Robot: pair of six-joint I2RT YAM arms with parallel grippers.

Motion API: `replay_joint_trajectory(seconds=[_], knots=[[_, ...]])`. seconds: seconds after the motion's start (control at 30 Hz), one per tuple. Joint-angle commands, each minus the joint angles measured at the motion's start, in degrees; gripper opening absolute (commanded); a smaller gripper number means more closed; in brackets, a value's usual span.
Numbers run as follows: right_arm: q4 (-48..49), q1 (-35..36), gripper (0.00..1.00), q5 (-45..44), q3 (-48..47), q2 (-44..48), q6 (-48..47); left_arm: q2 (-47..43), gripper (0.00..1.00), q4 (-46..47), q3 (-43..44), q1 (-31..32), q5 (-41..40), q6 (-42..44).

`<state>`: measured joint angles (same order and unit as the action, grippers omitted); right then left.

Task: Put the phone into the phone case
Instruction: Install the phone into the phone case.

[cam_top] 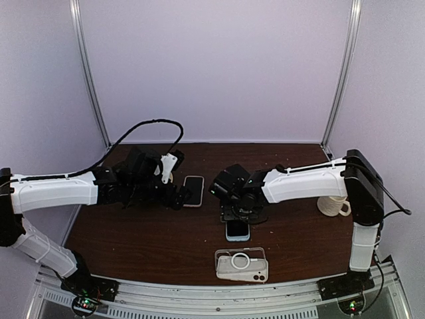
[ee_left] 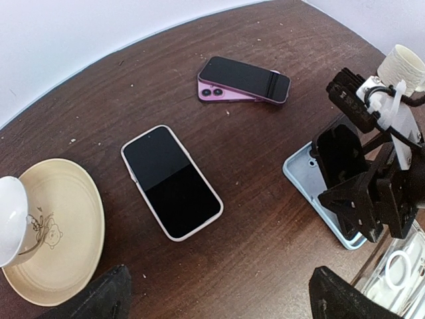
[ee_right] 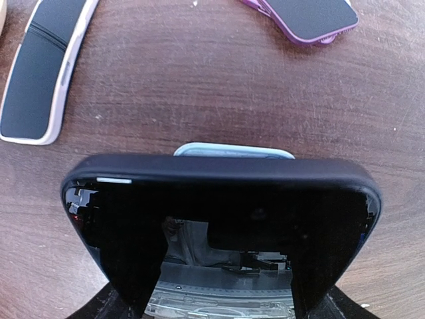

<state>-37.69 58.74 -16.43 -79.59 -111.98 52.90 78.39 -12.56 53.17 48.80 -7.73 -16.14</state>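
- Your right gripper is clamped on the phone. The phone is a glossy black slab with rounded corners, held tilted up off the dark wood-grain surface.
- Directly under that gripper lies the phone case, a pale blue, matte, shallow tray with a raised rim, lying flat. The phone's lower end is down at the case, but you cannot tell whether the two touch.
- The right wrist view shows you the reflections on the phone's face, and the case only as a sliver of blue rim behind it. The left wrist view shows you the case's open inner side.
- On the base side of the right gripper, a clear case with a white ring lies flat. Only the top view shows it whole.
- Your left gripper stands with its fingers wide apart, holding nothing.
- Below the left gripper lies a white-edged phone, dark screen up.
- Beyond that is a purple phone with a dark slab lying on it.
- To the left gripper's left sits a cream saucer with a bear drawing, and a white cup on it.
- A ribbed cream mug stands past the right gripper.
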Motion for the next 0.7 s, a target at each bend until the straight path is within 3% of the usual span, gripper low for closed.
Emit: replay_joint_trajectory(seconds=[0.0,0.67], knots=[[-0.9,0.4,0.0,-2.0,-3.0,3.1,-0.5,-1.2,0.98,0.6,0.7,-0.2,0.3,0.9],[-1.1,0.1,0.0,3.1,0.4,-2.8,1.1,-1.3,0.98,0.8,0.6,-0.2,0.6,1.2]])
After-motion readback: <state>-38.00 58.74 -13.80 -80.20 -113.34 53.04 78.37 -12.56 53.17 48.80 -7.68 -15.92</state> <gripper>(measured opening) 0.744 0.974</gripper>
